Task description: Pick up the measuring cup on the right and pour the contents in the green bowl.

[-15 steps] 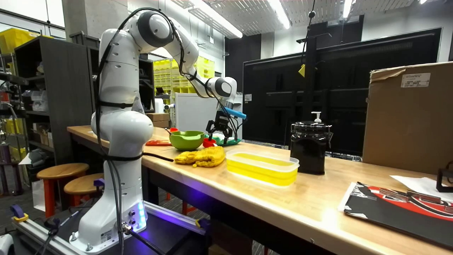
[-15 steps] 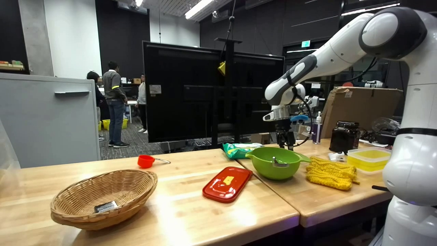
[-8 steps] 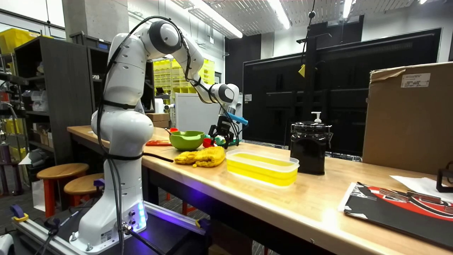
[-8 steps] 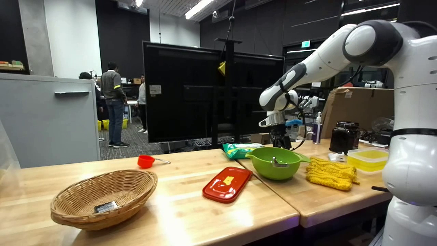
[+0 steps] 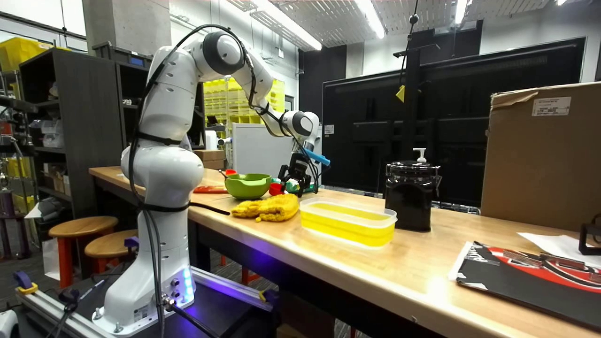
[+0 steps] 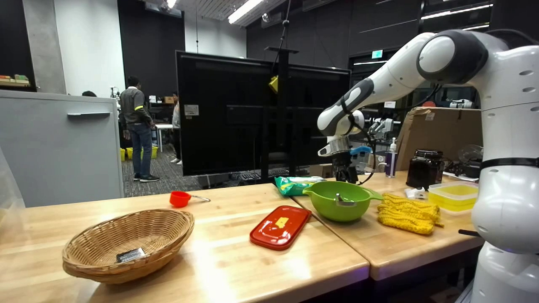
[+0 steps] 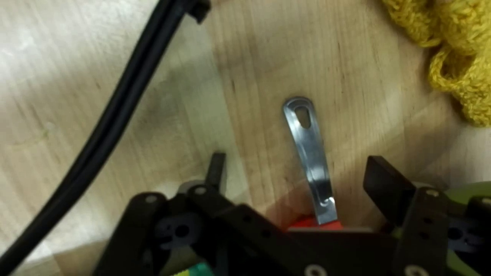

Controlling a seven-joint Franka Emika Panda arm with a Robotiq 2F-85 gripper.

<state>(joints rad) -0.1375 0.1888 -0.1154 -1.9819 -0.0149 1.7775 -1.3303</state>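
Hand (image 7: 298, 172) lower & further out vs a sec ago, jaws wide. Red cup (image 5: 275, 189) on worktop (image 5: 408, 267) nr green bowl (image 5: 248, 189), cup's metal handle (image 7: 313, 159) btwn jaws in wrist view.

The bowl (image 6: 339, 210) is lime-green, the measuring cup (image 5: 275, 189) red.

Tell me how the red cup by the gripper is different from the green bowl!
The red cup is smaller; the green bowl is much wider. The cup has a silver handle; the bowl has a green handle. Both sit on the wooden tabletop.
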